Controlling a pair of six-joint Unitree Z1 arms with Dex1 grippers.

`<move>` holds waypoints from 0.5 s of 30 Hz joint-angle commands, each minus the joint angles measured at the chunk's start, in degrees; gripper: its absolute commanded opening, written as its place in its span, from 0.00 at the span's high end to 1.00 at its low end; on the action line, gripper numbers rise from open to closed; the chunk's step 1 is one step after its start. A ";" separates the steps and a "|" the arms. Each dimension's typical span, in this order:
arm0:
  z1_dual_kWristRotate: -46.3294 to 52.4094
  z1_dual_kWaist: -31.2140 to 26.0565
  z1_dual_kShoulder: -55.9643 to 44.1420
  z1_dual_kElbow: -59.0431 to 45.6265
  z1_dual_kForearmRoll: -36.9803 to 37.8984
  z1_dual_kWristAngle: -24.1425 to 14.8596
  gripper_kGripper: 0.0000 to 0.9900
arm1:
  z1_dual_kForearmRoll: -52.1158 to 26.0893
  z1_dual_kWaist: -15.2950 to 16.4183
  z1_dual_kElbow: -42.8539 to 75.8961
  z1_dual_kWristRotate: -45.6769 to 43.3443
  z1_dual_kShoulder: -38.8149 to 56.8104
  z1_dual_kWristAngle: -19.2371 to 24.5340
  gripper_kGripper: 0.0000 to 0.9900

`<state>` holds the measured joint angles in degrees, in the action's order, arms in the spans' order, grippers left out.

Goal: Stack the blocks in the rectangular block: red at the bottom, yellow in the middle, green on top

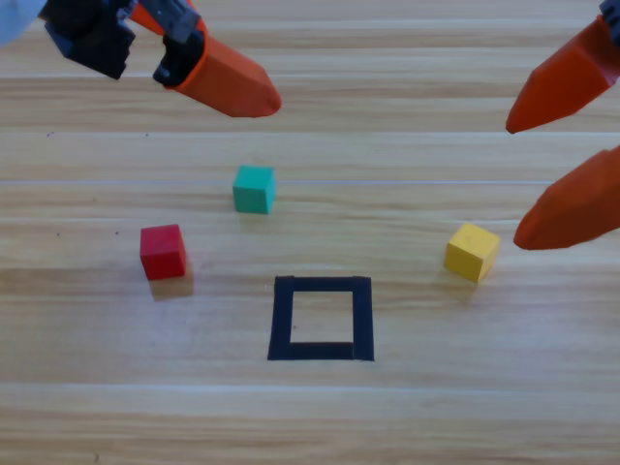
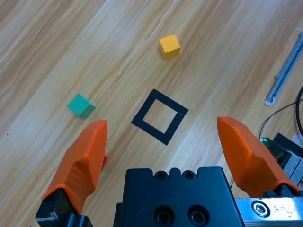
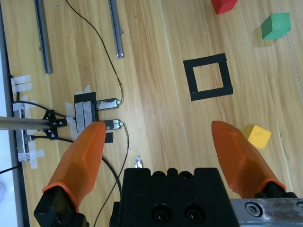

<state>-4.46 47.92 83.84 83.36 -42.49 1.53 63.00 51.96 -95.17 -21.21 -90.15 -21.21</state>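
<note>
1. Left end effector (image 2: 161, 142): jaws spread wide, holding nothing and touching nothing. It hangs above the surface (image 1: 407, 417) at about 11 o'clock in the high view, where only one orange jaw shows, pointing toward 4 o'clock.
2. Right end effector (image 1: 513, 179): jaws spread wide, empty, in contact with nothing. It enters from the 3 o'clock edge of the high view, both jaw tips pointing toward 8 o'clock.
3. Yellow cube (image 1: 472, 251): resting on the surface just beside the lower right jaw tip, apart from it, at 2 o'clock from the black tape square (image 1: 322, 318).
4. Teal-green cube (image 1: 254, 188): on the surface at 11 o'clock from the tape square, near the left jaw tip but clear of it.
5. Red cube (image 1: 163, 252): on the surface at 10 o'clock from the tape square, at 8 o'clock from the teal-green cube.
6. Tape square: nothing lies inside it; all three cubes sit outside, separate from one another.
</note>
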 commanded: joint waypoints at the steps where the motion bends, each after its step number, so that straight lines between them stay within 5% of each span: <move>1: -0.46 1.39 1.50 -1.44 -0.48 -0.83 0.00 | -0.95 1.48 1.83 0.02 0.76 0.38 0.01; 9: -0.46 1.30 1.59 -2.15 -0.31 -1.18 0.00 | -1.04 1.48 2.18 0.99 0.76 2.05 0.01; 15: -0.46 1.39 1.41 -3.03 -0.22 -1.45 0.00 | -2.54 -2.12 1.57 12.07 -3.46 18.75 0.01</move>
<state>-4.46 47.92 84.10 82.53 -42.50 1.01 61.61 51.99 -94.05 -13.12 -90.15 -9.81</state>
